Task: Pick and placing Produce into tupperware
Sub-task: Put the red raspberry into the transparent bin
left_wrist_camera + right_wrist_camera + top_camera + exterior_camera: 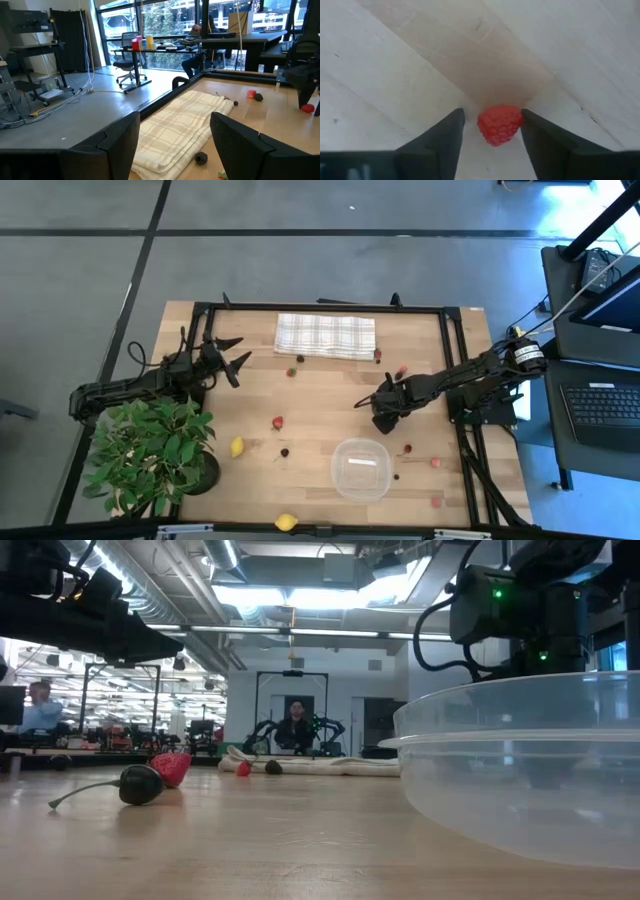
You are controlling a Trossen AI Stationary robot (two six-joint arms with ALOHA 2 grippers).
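My right claw (492, 131) sits low on the counter (420, 65), fingers open around a red berry (499, 123), near the tupperware (361, 470); left claw (232, 357) waits open.

Non-task stuff I can see: checked cloth (325, 336) lying flat at the far edge of my wooden table (330, 400), folded. Leafy potted plant (150, 452) at the near left corner, leaves overhanging the table edge. Off the table on my right — a laptop (605, 405) on a dark stand. Behind the table: a seated person (295, 725), office chair (127, 62), desks.
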